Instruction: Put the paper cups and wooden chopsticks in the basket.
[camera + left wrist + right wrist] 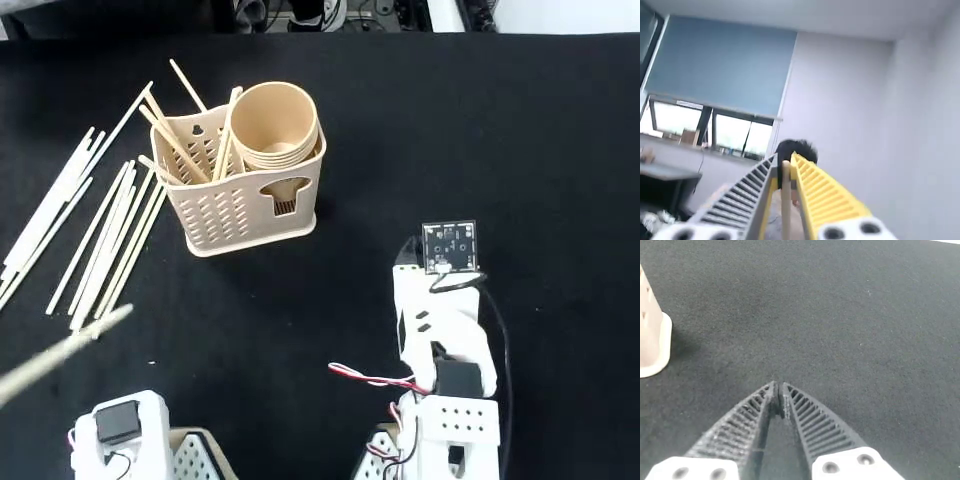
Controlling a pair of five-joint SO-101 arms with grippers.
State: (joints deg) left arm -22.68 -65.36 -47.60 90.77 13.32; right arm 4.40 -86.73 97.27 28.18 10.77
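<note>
Black tabletop bears the basket with paper cups nested inside and loose chopsticks beside it, while the left gripper pinches one chopstick aloft, presumably to carry it over, and the right gripper hovers pressed together, empty.

You have the basket standing upright on the black table. Its right-hand compartment holds a stack of paper cups, mouths up. In its left-hand compartment several chopsticks lean at angles, their ends poking above the rim. To the basket's left, loose chopsticks lie flat in two rough bundles, the nearer bundle just beside the basket wall. Below and left of the basket, one blurred chopstick slants in from the edge. It seems lifted off the table, though the blur leaves that unsure. Below and right of the basket, well apart from it, sits the right arm, its camera board at the end nearest the basket. The left arm sits below the basket's left side.
</note>
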